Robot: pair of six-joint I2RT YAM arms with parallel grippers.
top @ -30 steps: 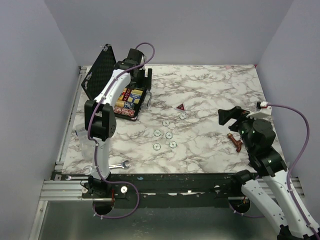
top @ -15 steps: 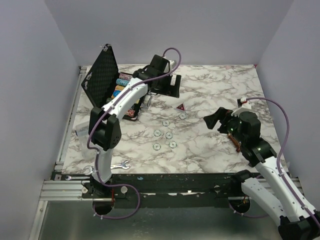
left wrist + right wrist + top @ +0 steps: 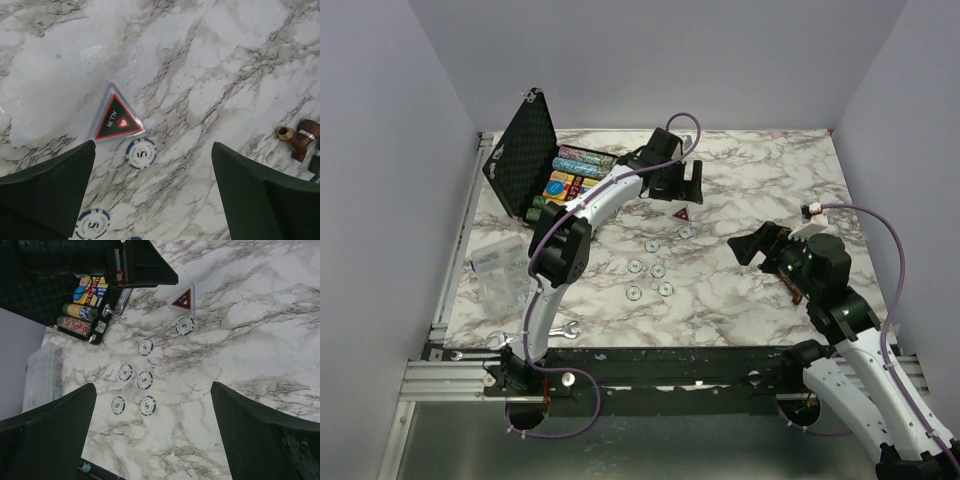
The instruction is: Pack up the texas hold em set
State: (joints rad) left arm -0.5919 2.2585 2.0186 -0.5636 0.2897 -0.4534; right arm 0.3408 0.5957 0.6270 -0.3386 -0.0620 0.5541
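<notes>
The black hinged case (image 3: 523, 150) stands open at the back left, holding rows of multicoloured chips (image 3: 578, 160) and the yellow-blue card box (image 3: 558, 187). It also shows in the right wrist view (image 3: 55, 275). The dark red triangle (image 3: 681, 215) lies right of the case, and several whitish round chips (image 3: 658, 270) are scattered in front of it. My left gripper (image 3: 685, 185) is open and empty, hovering just behind the triangle (image 3: 116, 120) and one chip (image 3: 141, 153). My right gripper (image 3: 750, 247) is open and empty, raised to the right of the chips (image 3: 145, 380).
A brown tap-shaped piece (image 3: 795, 290) lies at the right, partly under my right arm, and shows in the left wrist view (image 3: 299, 140). A silver wrench (image 3: 560, 330) lies at the near left edge. A clear plastic box (image 3: 500, 272) sits at the left.
My left gripper has swung from over the case to the right, to above the triangle. My right gripper has shifted left and slightly nearer. The chips and triangle have not moved.
</notes>
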